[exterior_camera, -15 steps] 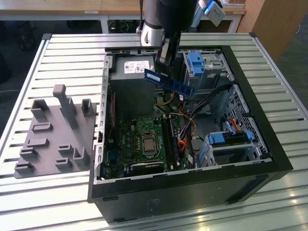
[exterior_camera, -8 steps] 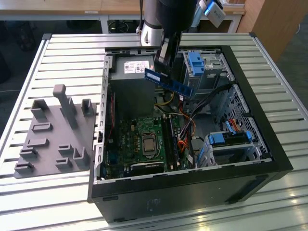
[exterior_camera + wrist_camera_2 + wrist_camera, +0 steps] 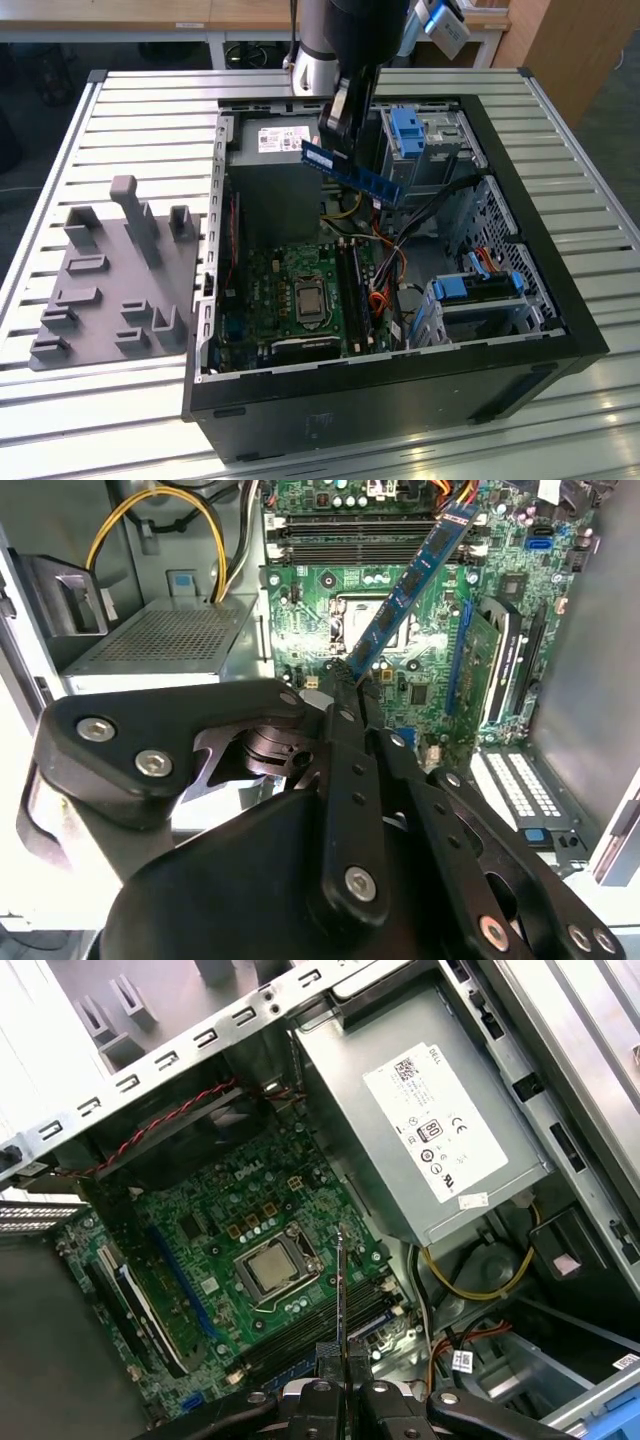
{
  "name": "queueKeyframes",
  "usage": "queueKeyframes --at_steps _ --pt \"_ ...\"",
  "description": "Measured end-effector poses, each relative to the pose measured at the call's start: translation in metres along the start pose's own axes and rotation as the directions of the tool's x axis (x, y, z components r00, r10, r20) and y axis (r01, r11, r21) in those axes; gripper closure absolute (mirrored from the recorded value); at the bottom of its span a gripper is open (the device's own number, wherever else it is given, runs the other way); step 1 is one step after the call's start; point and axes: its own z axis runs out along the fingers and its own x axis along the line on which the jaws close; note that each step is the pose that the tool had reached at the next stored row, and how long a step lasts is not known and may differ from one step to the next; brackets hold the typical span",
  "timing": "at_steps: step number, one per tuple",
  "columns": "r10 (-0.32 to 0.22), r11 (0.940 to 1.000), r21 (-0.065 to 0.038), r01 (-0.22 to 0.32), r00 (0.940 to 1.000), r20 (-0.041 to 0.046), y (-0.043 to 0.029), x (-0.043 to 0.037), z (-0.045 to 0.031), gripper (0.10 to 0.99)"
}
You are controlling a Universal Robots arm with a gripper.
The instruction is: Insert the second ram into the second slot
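Observation:
My gripper (image 3: 338, 148) hangs above the open computer case (image 3: 560, 300), shut on the second ram (image 3: 352, 173), a long blue board with dark chips. The stick is held near its middle, well above the green motherboard (image 3: 290, 285). In the second wrist view the ram (image 3: 410, 585) slants away from the fingertips (image 3: 340, 712) over the processor socket (image 3: 345, 610). In the first wrist view the ram (image 3: 340, 1295) shows edge-on above the gripper (image 3: 340, 1390). The long dark memory slots (image 3: 355, 285) (image 3: 370, 538) (image 3: 330, 1332) lie beside the socket (image 3: 272, 1268). Which is the second slot I cannot tell.
A grey power supply (image 3: 275, 175) (image 3: 430, 1130) fills the case's far corner. Light-blue drive brackets (image 3: 408, 135) (image 3: 478, 288) sit at the exterior view's right. Yellow cables (image 3: 150, 510) and orange cables (image 3: 380, 300) run near the slots. A grey fixture plate (image 3: 115, 280) lies at the case's left.

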Motion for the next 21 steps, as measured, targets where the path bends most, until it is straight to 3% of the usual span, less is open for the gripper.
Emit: queueKeyframes --at_steps 21 --pt "0.082 0.9966 0.0 -0.082 0.9966 0.0029 -0.0001 -0.0001 0.0001 0.949"
